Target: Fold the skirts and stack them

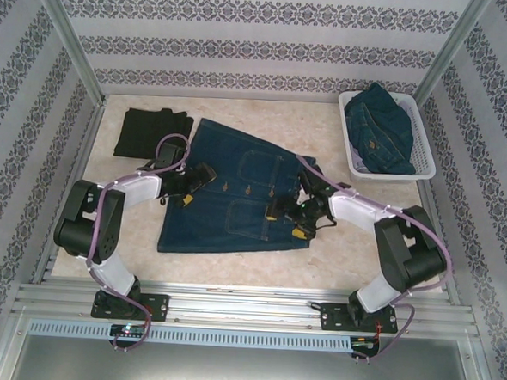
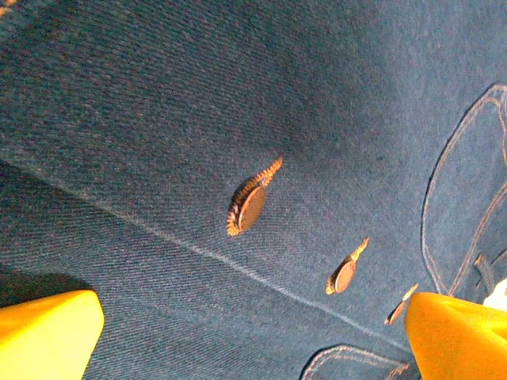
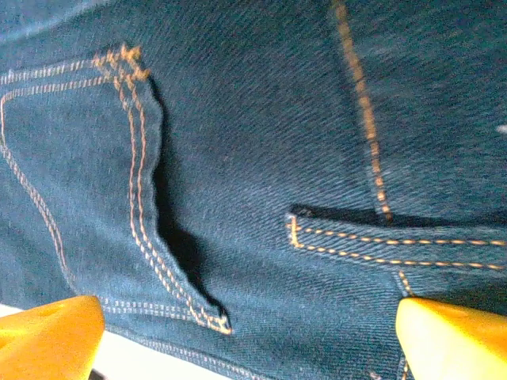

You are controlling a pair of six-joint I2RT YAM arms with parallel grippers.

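Both the left gripper (image 1: pixel 198 185) and the right gripper (image 1: pixel 284 224) hang wide open, low over the denim skirt (image 1: pixel 238 167) spread flat mid-table. Each should probably pinch a side edge cleanly and fold evenly. Beyond lie the folded black skirt (image 1: pixel 149 132), far left, and more denim (image 1: pixel 380 124) in the basket (image 1: pixel 427 164).

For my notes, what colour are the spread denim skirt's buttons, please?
Round metal buttons are coppery brown; left wrist view.

The left gripper (image 1: pixel 195 185) and right gripper (image 1: pixel 286 223) cover patches of the spread denim skirt (image 1: pixel 236 197). In the basket (image 1: pixel 423 166), a heaped denim skirt (image 1: pixel 382 129) hides most of a pale garment (image 1: pixel 359 155).
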